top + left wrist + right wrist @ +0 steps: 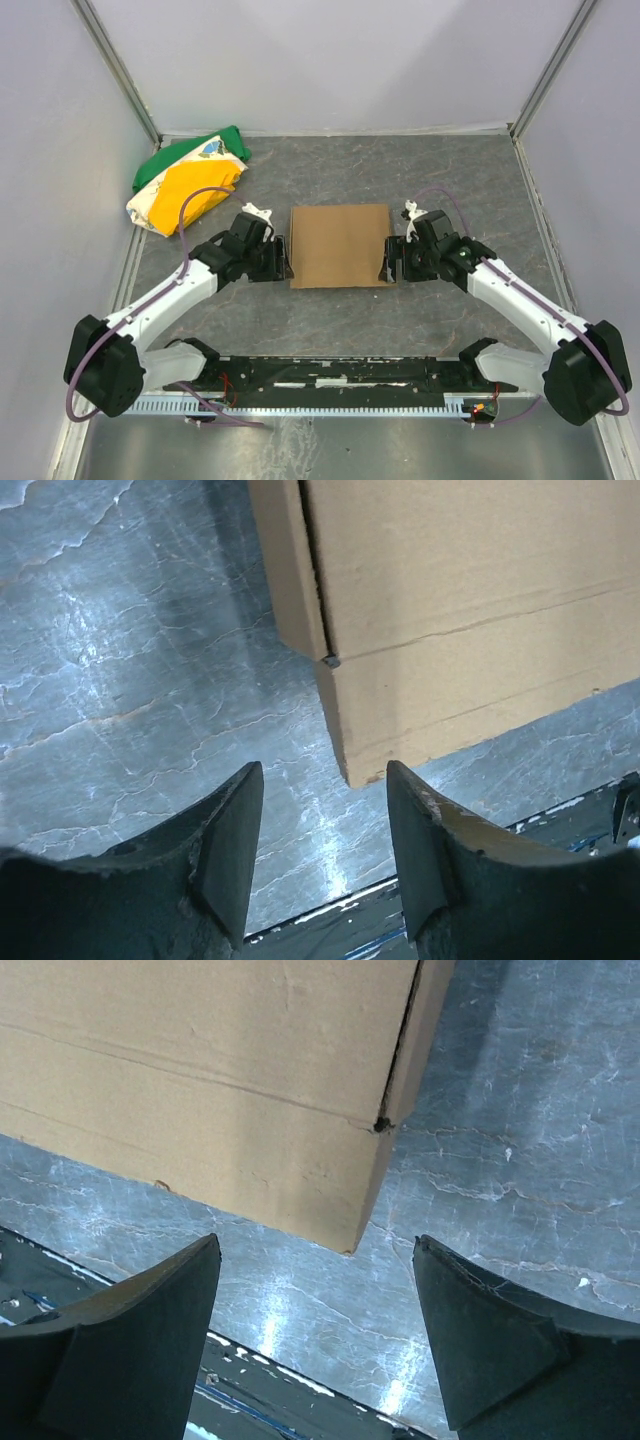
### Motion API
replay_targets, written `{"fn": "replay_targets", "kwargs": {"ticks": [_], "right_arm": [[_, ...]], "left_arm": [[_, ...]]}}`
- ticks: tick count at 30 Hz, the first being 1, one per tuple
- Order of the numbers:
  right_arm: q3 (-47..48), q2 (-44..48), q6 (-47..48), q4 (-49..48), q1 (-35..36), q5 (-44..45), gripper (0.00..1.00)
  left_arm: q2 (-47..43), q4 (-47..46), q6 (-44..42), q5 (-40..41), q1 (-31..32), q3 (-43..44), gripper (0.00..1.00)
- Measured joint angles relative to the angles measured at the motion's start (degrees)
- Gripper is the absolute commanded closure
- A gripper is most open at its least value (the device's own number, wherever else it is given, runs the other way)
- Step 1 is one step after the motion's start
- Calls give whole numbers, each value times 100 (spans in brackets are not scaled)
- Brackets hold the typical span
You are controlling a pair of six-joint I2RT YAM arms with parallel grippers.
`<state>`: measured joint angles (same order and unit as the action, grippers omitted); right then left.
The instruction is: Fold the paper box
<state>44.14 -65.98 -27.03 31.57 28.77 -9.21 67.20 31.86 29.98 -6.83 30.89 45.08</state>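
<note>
1. The paper box lies flat, folded shut, in the middle of the desk.
2. The left claw is at the box's 9 o'clock edge. Its fingers are spread apart and hold nothing.
3. The right claw is at the 3 o'clock edge, also spread apart and holding nothing.
4. A near box corner sits just in front of each claw's gap.

1. We see the paper box filling the gap between our left gripper and right gripper.
2. Bare table lies beyond it.
3. The cloth bundle blocks the far-left corner.
</note>
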Motion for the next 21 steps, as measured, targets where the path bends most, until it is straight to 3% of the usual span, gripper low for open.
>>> {"fn": "replay_targets", "kwargs": {"ticks": [6,11,13,17,19,21], "right_arm": [[-168,109,-20,4,11,52,15],[-319,138,-22,-31,11,50,15],[-348,142,-17,-35,11,50,15],[-404,247,-17,-42,11,50,15],[-455,378,-15,-81,11,39,15],[-474,483,-17,-103,11,22,15]], "left_arm": [[81,-98,243,155,0,-166,48],[420,-149,479,46,76,-162,59],[439,-140,514,79,127,-157,59],[275,7,514,562,334,-105,44],[-37,92,516,938,444,-136,29],[-575,50,531,1307,546,-308,26]]}}
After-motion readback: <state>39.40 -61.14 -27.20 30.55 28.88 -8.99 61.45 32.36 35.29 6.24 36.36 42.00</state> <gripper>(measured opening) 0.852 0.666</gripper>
